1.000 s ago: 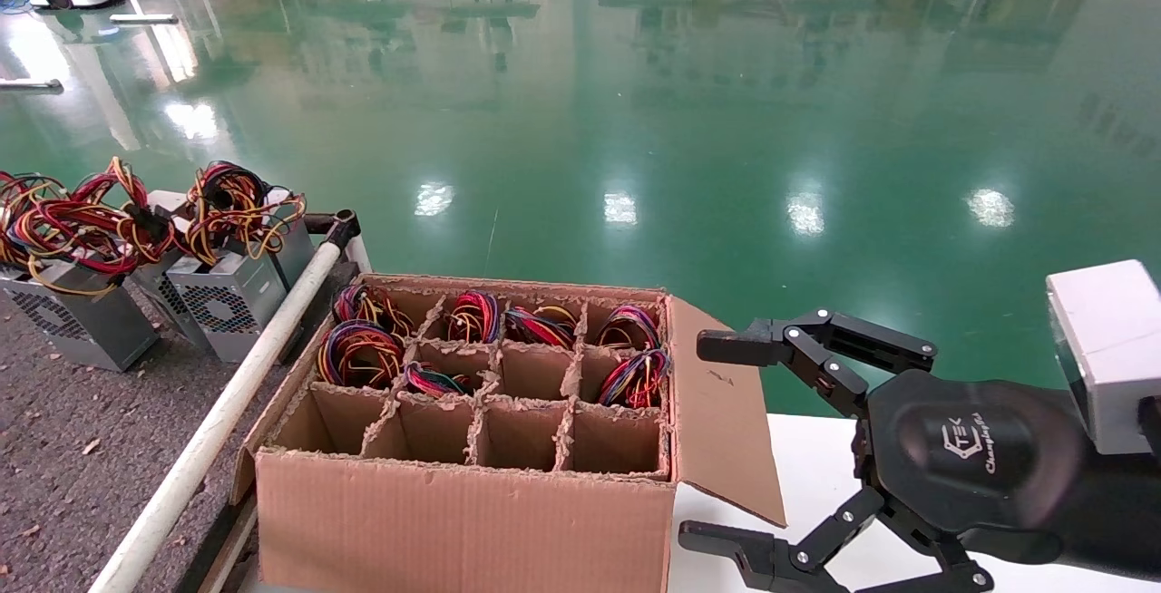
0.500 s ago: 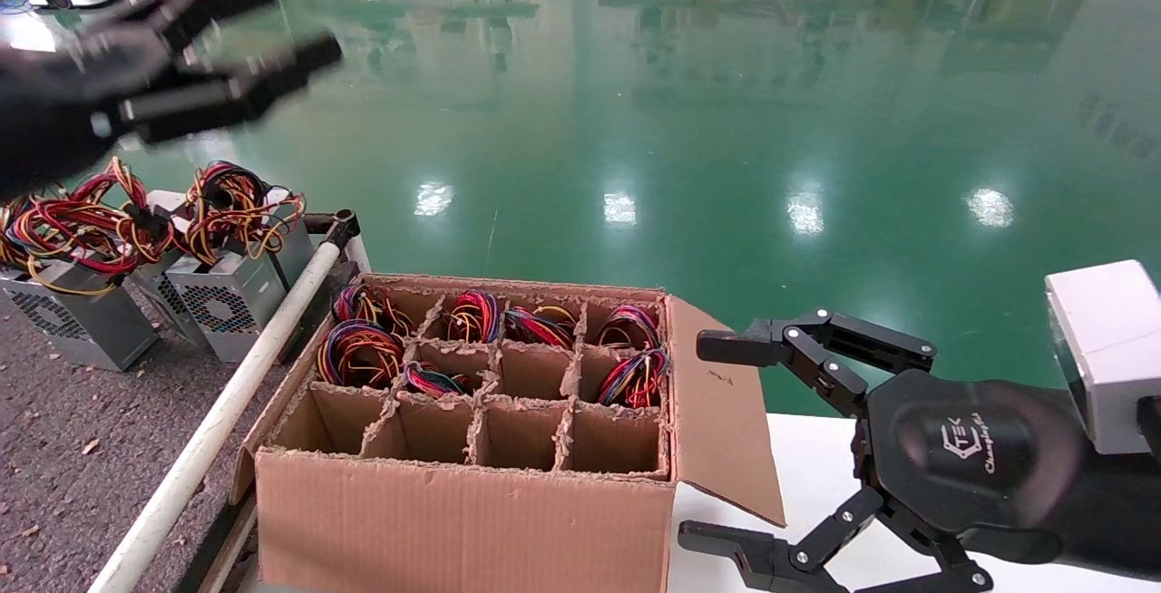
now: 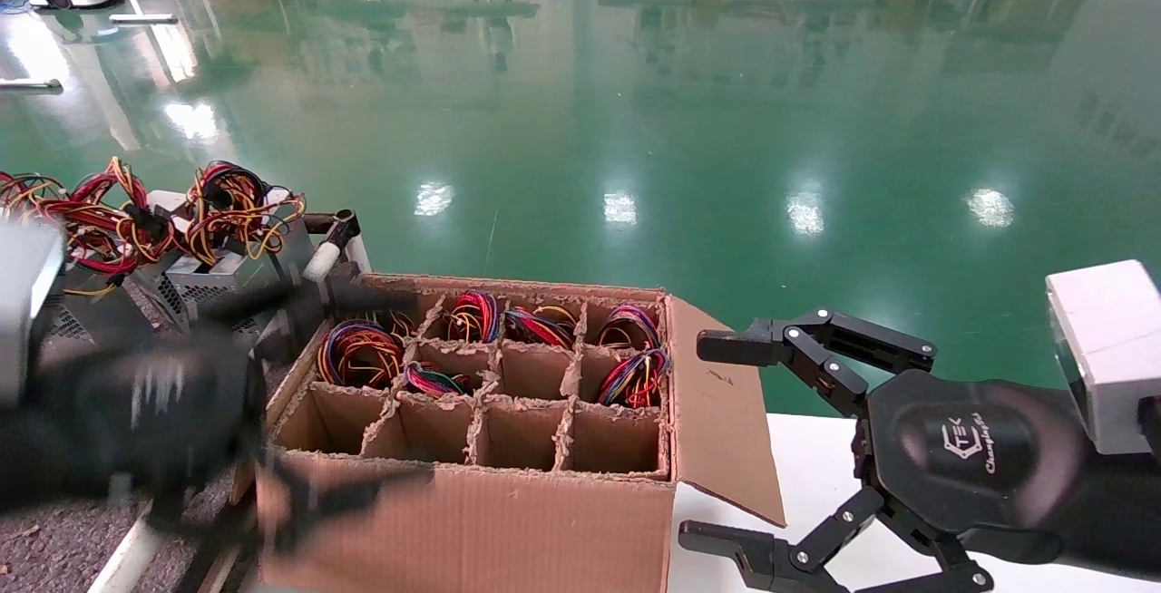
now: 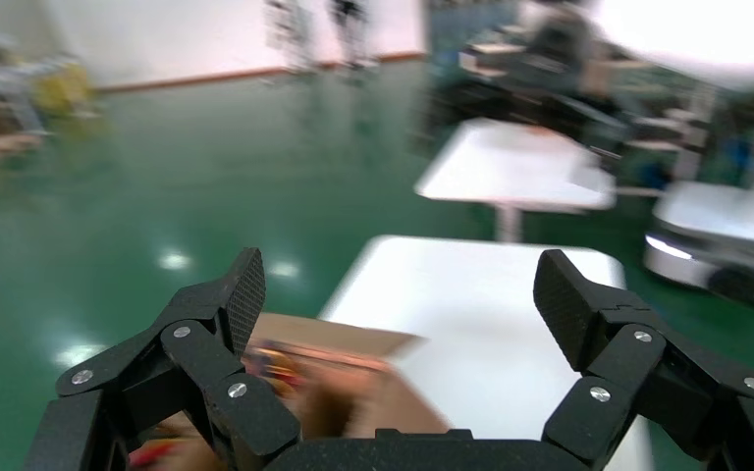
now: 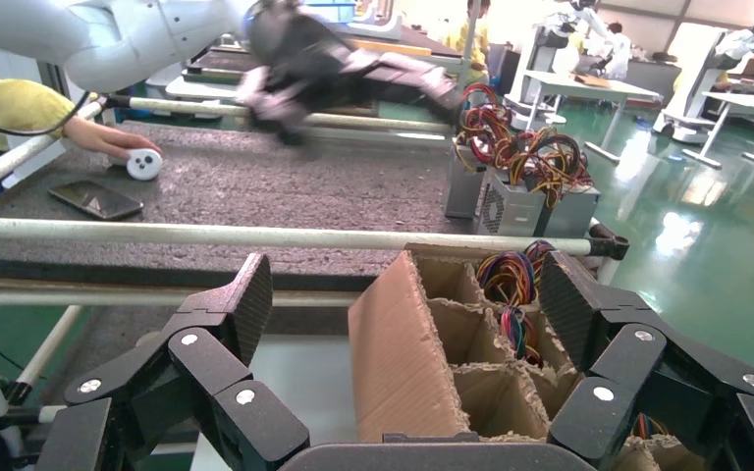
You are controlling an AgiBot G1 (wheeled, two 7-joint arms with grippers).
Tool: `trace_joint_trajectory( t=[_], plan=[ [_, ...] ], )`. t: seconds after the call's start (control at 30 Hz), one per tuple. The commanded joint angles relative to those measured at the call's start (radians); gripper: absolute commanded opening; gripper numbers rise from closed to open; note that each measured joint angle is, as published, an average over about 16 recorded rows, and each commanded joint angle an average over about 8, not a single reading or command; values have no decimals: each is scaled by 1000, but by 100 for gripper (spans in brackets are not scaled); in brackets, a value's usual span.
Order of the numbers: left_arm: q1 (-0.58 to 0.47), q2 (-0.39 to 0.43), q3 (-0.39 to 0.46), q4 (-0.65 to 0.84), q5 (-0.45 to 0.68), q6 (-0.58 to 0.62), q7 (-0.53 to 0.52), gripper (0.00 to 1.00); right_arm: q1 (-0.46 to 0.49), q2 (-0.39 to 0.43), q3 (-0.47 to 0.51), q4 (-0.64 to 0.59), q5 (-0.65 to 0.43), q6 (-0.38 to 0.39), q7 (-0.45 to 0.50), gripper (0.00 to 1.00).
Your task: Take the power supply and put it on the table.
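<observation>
Power supplies stand in the far cells of a divided cardboard box (image 3: 472, 520); only their coiled coloured wire bundles (image 3: 360, 353) show. My left gripper (image 3: 399, 389) is a blur at the box's near left corner, open and empty, and the left wrist view shows the left gripper (image 4: 400, 285) wide open above the box (image 4: 353, 392). To the right of the box my right gripper (image 3: 694, 439) is open and holds nothing. In its wrist view the right gripper (image 5: 404, 285) faces the box (image 5: 403, 363). The dark speckled table (image 3: 54, 548) lies to the left.
Grey power supplies with wire bundles (image 3: 218, 285) stand on the table (image 5: 255, 186) behind the white tube rail (image 3: 322, 262). The box rests on a white tabletop (image 3: 816, 466). A person's hand (image 5: 108, 137), a white puck and a phone (image 5: 93, 199) are at the table's left end in the right wrist view.
My left arm has swung down from high at the upper left to the box's near left corner. The right arm and the box have not moved.
</observation>
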Motion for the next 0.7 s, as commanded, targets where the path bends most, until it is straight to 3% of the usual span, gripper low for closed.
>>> trace_joint_trajectory(
  t=[0.03,0.7],
  plan=[
    [36,-16,1,-45,-11,36,-5,100,0,0,0,0,0,0,0,100],
    [47,-21,1,-58,-16,46,-6,100,0,0,0,0,0,0,0,100]
  ],
)
